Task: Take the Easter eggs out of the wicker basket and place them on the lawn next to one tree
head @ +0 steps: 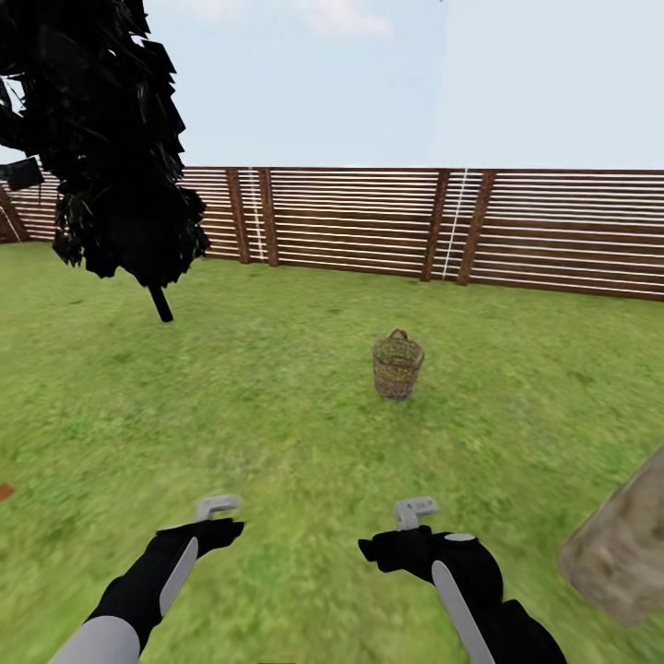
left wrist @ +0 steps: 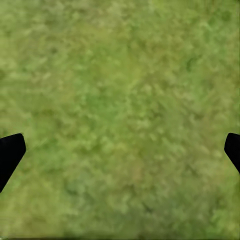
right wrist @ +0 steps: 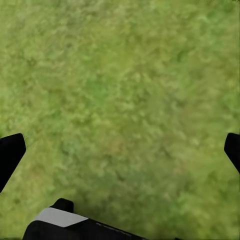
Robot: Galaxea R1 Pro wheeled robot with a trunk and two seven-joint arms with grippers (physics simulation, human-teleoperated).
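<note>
One wicker basket (head: 397,366) stands upright on the lawn (head: 277,406), well ahead of both arms and a little right of centre, so the right gripper (head: 415,512) is nearer than the left gripper (head: 218,506). Both wrist views show fingers spread apart over bare grass.

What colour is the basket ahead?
Tan-brown open wicker basket, seen best in the head view, standing on the lawn.

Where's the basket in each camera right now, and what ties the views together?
Head view: the basket stands upright on the lawn, right of centre, ahead of both grippers, short of the fence.
Left wrist view: grass, no basket.
Right wrist view: grass, no basket.
Shared landmark: the lawn.
</note>
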